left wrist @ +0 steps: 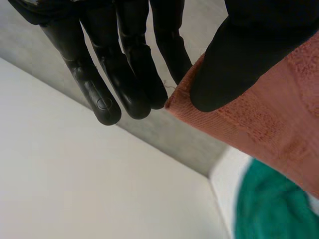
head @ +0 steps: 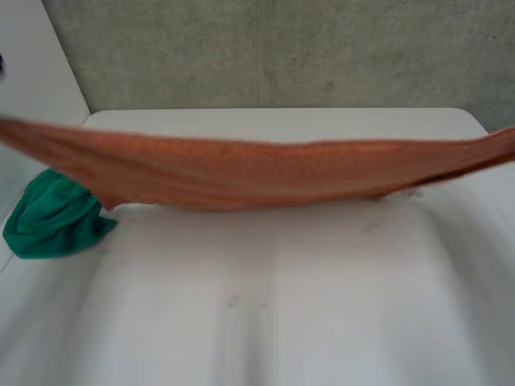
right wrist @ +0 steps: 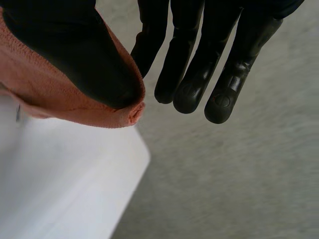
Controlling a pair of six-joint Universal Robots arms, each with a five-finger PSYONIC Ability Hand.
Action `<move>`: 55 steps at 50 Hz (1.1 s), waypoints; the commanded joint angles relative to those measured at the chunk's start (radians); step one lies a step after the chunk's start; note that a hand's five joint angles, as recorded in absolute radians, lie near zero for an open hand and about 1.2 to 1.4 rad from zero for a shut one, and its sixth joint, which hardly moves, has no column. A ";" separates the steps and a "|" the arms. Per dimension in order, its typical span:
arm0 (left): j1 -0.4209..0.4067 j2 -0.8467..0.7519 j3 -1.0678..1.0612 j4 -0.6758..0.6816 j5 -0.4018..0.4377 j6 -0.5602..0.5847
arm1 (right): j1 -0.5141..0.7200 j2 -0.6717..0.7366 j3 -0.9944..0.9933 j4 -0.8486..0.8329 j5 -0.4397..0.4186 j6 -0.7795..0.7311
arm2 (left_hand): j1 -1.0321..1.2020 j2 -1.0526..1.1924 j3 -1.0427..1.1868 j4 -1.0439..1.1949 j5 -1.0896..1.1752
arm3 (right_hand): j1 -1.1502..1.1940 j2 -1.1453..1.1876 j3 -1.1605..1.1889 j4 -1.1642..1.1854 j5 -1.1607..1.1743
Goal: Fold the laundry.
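The white bench (head: 282, 305) lies beneath. Above it the orange towel (head: 257, 173) hangs stretched, its long axis running from the left robot hand (left wrist: 124, 74) across to the right robot hand (right wrist: 199, 64). Each pinches an end corner between thumb and straight fingers. A green cloth (head: 52, 217) lies bunched below the left robot hand.
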 commanded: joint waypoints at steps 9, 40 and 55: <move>-0.024 -0.251 0.093 -0.054 0.045 -0.016 | 0.007 0.218 -0.201 0.190 -0.005 -0.037 | 0.274 0.202 0.205 0.198 0.241 | 0.412 0.220 0.214 0.208 0.220; -0.094 -0.984 1.118 0.524 0.023 -0.013 | 0.255 0.729 -0.849 -0.708 0.238 0.156 | 0.274 0.202 0.205 0.198 0.241 | 0.412 0.220 0.214 0.208 0.220; -0.073 -0.920 0.555 0.535 0.034 -0.164 | 0.247 0.734 -0.499 -0.677 0.120 0.158 | 0.274 0.202 0.205 0.198 0.241 | 0.412 0.220 0.214 0.208 0.220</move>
